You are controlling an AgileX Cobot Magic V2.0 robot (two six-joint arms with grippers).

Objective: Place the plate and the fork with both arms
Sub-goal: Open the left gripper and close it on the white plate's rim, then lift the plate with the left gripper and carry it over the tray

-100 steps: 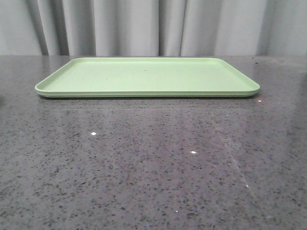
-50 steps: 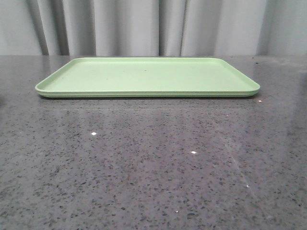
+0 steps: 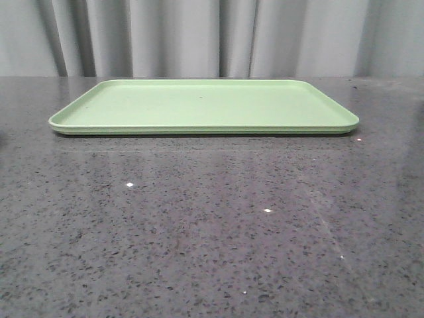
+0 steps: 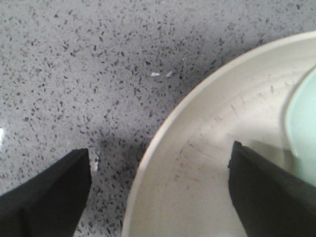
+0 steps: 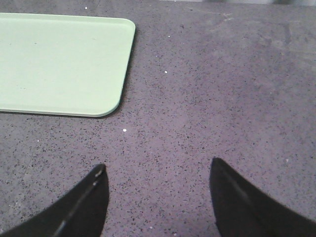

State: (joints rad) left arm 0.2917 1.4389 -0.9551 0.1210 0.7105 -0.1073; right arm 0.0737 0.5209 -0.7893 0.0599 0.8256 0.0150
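The left gripper is spread wide astride the rim of the plate (stiff, probably slippery); the right gripper gapes empty.

A grey curtain is hanging in folds along the far side, closing off the room behind. The table is dark speckled stone, polished, and it is catching small bright glints of overhead light across its near half. A pale green tray is lying flat on it toward the curtain, throwing a thin shadow along its near edge.
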